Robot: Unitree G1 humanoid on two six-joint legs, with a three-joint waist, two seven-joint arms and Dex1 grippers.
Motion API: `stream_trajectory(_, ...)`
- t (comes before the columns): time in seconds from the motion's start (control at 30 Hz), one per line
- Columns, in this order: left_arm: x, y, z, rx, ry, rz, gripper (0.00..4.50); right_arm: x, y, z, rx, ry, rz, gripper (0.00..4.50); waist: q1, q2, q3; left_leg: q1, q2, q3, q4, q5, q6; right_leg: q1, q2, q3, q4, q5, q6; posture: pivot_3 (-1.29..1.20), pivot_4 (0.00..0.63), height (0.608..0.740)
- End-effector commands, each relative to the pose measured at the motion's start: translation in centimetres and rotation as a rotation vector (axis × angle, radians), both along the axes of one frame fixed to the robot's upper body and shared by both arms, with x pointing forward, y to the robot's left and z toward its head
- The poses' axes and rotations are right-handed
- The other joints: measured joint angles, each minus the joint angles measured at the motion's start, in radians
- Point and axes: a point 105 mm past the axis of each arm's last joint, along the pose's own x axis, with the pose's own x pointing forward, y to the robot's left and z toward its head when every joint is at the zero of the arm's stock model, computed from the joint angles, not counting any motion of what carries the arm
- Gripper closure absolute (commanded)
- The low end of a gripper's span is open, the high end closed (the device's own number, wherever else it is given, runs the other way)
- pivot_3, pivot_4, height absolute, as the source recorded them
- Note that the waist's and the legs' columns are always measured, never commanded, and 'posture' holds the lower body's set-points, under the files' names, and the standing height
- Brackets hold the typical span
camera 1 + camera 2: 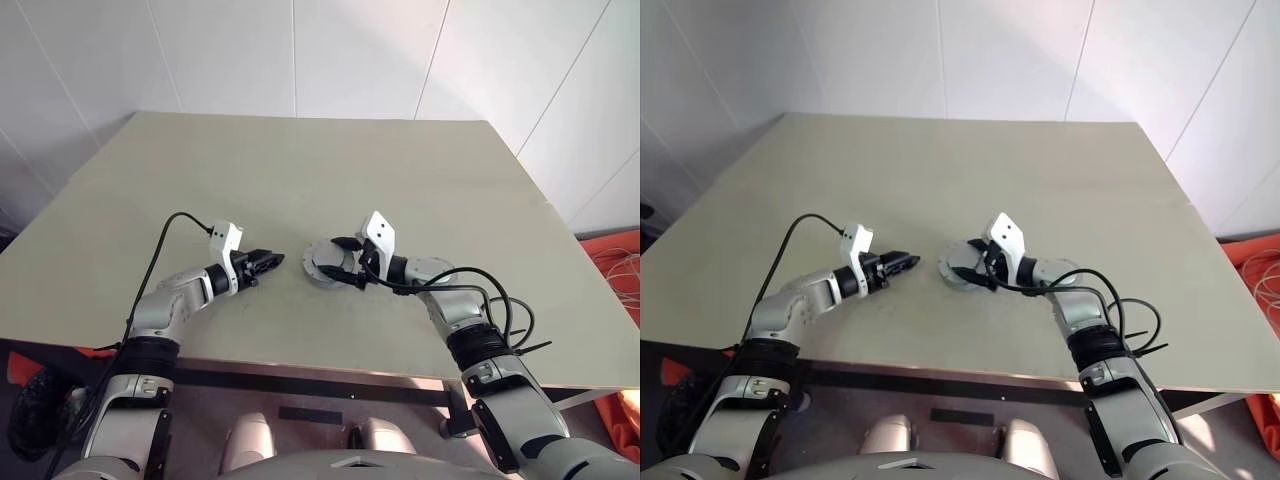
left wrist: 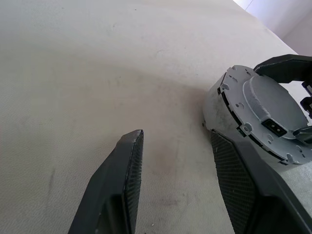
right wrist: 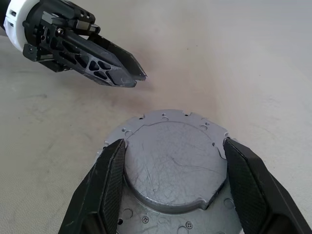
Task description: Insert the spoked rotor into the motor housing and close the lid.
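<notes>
A thick round grey part, which I take for the motor housing (image 3: pixel 171 168), shows a flat scratched back with a raised round centre and small screw holes. It stands tilted on the table a little right of centre (image 1: pixel 320 266). My right gripper (image 3: pixel 174 142) is shut on it, one finger on each side of the raised centre. No windings show. The spoked rotor is hidden. My left gripper (image 1: pixel 270 261) hovers open just left of the housing (image 2: pixel 265 105), pointing at it with bare table between its fingers (image 2: pixel 129 165).
The beige table (image 1: pixel 300 160) stretches wide behind and to both sides of the grippers. Its front edge runs close below my arms. White walls stand behind it, and an orange thing (image 1: pixel 620 260) lies on the floor at the far right.
</notes>
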Motion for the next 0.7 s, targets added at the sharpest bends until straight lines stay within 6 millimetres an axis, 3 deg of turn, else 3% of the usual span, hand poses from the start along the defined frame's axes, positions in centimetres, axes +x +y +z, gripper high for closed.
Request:
stream_trajectory(0.03, 0.3, 0.0, 1.8, -0.017, -0.067, -0.005, 2.2, 0.1, -1.0, -0.9, -0.057, 0.023, -0.021, 1.43, 0.0, 0.0, 0.0, 0.0, 0.0, 0.0, 0.0, 0.0, 0.0, 0.0, 0.0, 0.0, 0.0, 0.0, 0.0, 0.0, 0.0, 0.74)
stream_trajectory(0.43, 0.3, -0.2, 1.8, -0.023, -0.066, -0.008, 2.2, -0.5, -1.6, -1.9, -0.112, 0.057, -0.008, 1.43, 0.003, 0.0, 0.0, -0.001, 0.0, 0.0, 0.0, -0.001, 0.001, -0.001, 0.0, 0.0, -0.002, 0.0, 0.0, 0.0, 0.0, 0.74)
stream_trajectory(0.7, 0.4, -2.0, 2.5, -0.072, -0.071, -0.044, 2.2, -0.8, -1.6, -2.1, -0.112, 0.074, -0.001, 1.43, 0.005, 0.0, 0.0, -0.001, -0.001, 0.0, 0.0, -0.001, 0.002, -0.001, -0.001, 0.0, -0.003, 0.0, 0.0, 0.0, 0.0, 0.74)
